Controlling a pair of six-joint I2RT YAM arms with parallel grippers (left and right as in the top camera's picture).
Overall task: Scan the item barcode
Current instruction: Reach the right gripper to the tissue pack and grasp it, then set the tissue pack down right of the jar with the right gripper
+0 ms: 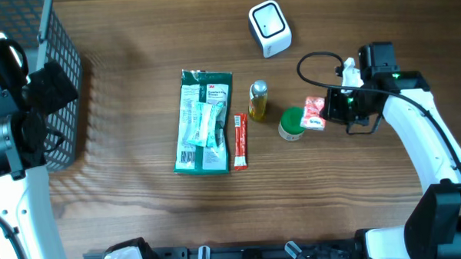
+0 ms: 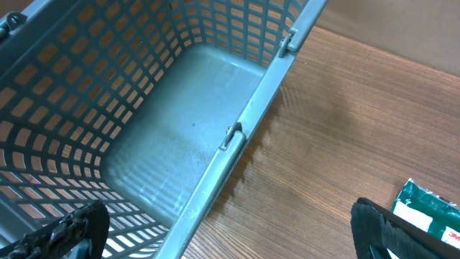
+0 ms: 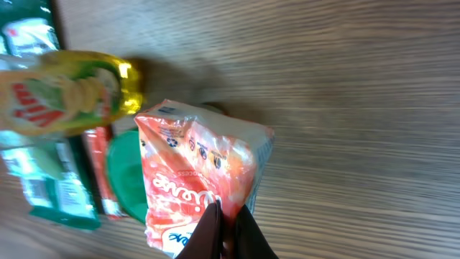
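Within right claw [image 3: 228,219], red packet [image 3: 194,165]

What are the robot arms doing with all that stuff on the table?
The right pincer is shut on a small orange-and-white plastic packet, right beside a round green-lidded tub. The white box-shaped scanner sits apart from them on the wooden table, so nothing is being scanned yet. The left pincer hangs open over a grey plastic mesh basket.

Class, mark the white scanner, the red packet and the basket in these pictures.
white scanner [image 1: 270,26]: overhead view, middle of its top face.
red packet [image 3: 190,173]: right wrist view, printed front.
basket [image 2: 180,144]: left wrist view, bare floor.
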